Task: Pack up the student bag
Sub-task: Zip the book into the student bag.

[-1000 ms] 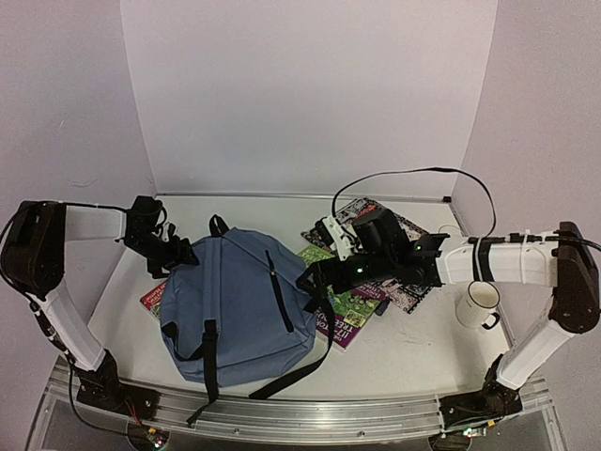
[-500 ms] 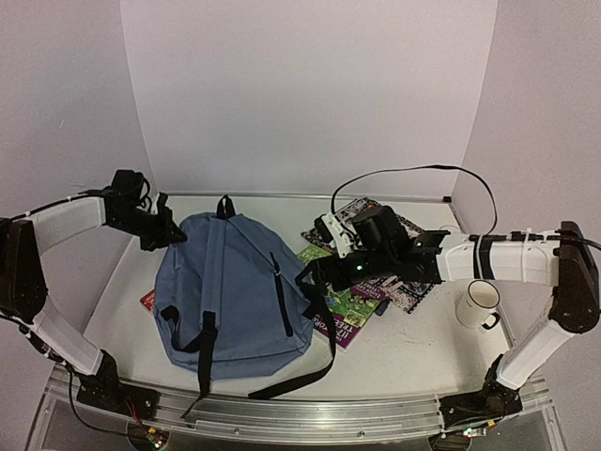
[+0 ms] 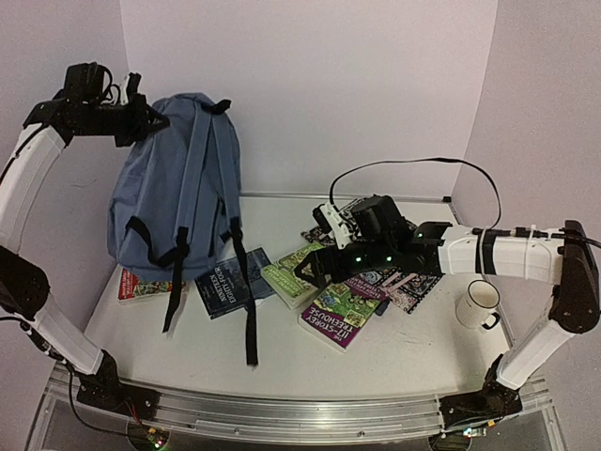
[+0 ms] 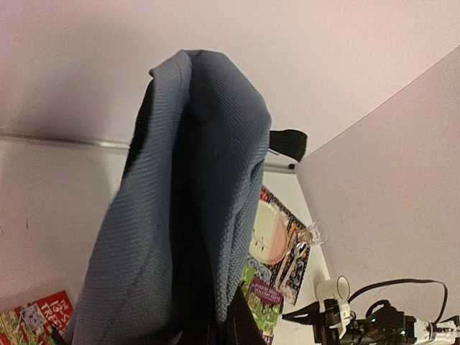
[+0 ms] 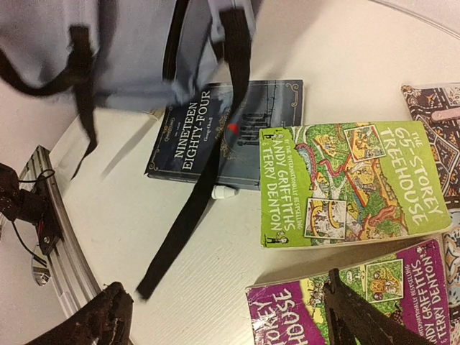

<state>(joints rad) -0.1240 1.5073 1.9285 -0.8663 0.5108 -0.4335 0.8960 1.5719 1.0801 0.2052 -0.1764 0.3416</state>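
Only the left arm is at work at this moment. The student bag [image 3: 178,178] hangs upright at about 10 o'clock of the counter [image 3: 404,362], and its black straps trail toward 6 o'clock. Its lower part lies over the nearest books, but I cannot tell whether it touches them.

The bag looks soft and light, without any stiffness. It folds where it is pinched, so I judge that it will sag and its mouth will close if only one point is held. A firmer hold would be the top handle or a seam, where the cloth is thicker.

The left end effector [image 3: 146,117] is closed on the fabric at the bag's top edge. The left arm stands high, its forearm pointing toward 3 o'clock.

The right arm stretches low from 4 o'clock toward the centre. The right end effector [image 5: 226,316] is spread wide and holds nothing. It hovers by the green 65-Storey Treehouse book [image 5: 352,180], with Nineteen Eighty-Four [image 5: 215,136] toward its 9 o'clock.
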